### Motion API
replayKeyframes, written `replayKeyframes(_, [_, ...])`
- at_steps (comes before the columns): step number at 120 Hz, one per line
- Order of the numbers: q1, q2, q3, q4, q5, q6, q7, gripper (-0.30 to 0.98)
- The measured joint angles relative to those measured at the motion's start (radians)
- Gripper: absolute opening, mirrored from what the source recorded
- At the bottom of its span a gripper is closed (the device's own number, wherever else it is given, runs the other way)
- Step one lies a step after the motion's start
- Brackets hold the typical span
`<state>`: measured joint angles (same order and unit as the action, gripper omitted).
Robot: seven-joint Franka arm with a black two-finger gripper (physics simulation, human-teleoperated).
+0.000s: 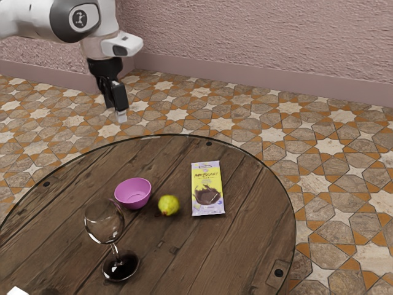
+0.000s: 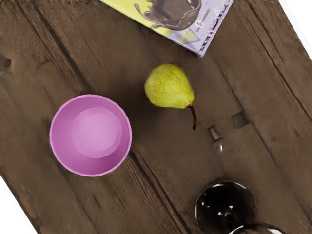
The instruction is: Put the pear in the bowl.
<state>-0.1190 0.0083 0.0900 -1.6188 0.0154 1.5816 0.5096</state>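
End effector [image 1: 116, 109]: up high, nothing seen in its grip; open or closed, cannot tell. Long way down from here, at risk of landing off-centre through a small error in aim.
Wine glass [image 1: 120, 267]: upright, slim in the stem, and now the real worry! Easily toppled by a low sideways sweep, though with no spill to follow, being empty.
Bowl [image 1: 133, 198]: pink, mouth up, near the fruit but apart from it. Light by the look of it; liable to skid or tip after a knock on the rim.
Pear [image 1: 168, 205]: lying on the surface [image 1: 221, 258], outside the bowl. Smooth and rounded, so apt to roll away if nudged, or slip loose if caught by the stem [image 2: 194, 117].
Chocolate bar [image 1: 207, 184]: flat, close beyond the pear, easily shoved by a wide approach.
Surface: round, dark planks, grooved and worn, dotted with studs near the edge; possibly enough to deflect a rolling pear.
Room: star-patterned tiled floor [image 1: 331, 145], rough pink wall [image 1: 258, 37] behind.
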Motion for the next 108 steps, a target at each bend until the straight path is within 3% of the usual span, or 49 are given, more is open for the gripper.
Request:
replayKeyframes(38, [0.017,0.015,-0.019,-0.006,-0.016,0.056,0.086,0.69])
replayKeyframes(68, [-0.069,0.089,-0.021,-0.181,-0.077,0.173,-0.102,0.68])
replayKeyframes(90, [-0.068,0.095,-0.019,-0.333,-0.034,0.371,-0.258,0.69])
replayKeyframes(108, [-0.076,0.129,-0.020,-0.391,-0.037,0.500,-0.446,0.69])
